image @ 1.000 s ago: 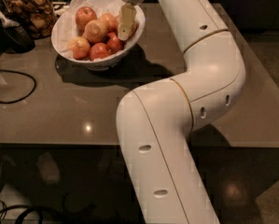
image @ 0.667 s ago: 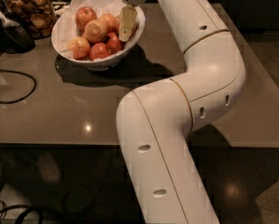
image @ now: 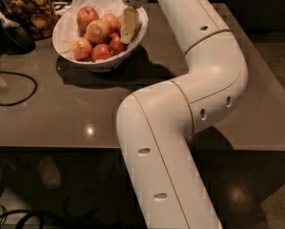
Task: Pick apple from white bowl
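Observation:
The white bowl (image: 66, 32) stands at the back left of the brown table, lined with white paper and holding several apples. The pale yellow-tan thing at the bowl's right side is my gripper's finger. Smaller deep-red apples (image: 102, 52) lie toward the front of the bowl. My gripper (image: 129, 26) hangs from the white arm (image: 199, 66) and reaches down inside the bowl's right rim, right beside the apples. Whether it touches an apple I cannot tell.
A glass jar of brown snacks (image: 31, 9) stands left of the bowl, with a dark object (image: 11, 35) beside it. A black cable (image: 13, 87) loops on the table's left. The table's front edge (image: 61, 147) runs below; my arm covers the right side.

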`<state>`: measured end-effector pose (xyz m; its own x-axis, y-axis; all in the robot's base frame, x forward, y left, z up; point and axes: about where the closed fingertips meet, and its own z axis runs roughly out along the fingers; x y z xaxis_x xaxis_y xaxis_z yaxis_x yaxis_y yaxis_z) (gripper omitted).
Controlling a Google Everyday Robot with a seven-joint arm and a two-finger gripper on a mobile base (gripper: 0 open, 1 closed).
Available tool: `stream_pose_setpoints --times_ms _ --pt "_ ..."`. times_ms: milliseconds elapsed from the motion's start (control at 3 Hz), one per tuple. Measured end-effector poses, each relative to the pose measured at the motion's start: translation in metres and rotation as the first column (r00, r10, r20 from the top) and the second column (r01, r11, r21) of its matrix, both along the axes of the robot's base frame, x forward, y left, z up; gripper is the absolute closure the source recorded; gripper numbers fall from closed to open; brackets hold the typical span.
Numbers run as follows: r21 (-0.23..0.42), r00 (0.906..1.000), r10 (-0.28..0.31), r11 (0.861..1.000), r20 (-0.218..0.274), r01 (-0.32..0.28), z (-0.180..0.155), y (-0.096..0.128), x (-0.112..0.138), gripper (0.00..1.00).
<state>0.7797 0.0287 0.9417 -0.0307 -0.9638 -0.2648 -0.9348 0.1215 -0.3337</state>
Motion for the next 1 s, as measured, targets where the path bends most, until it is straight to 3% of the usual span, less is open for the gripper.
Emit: stream_pose_setpoints --times_ms 333,1000 --pt "-0.002 1.0 0.002 1.0 -0.002 -0.002 -0.0013 0.0009 0.0001 0.19" --pt "-0.017 0.9999 0.011 1.0 -0.01 -0.011 -0.0064 0.0034 0.0002 0.19"
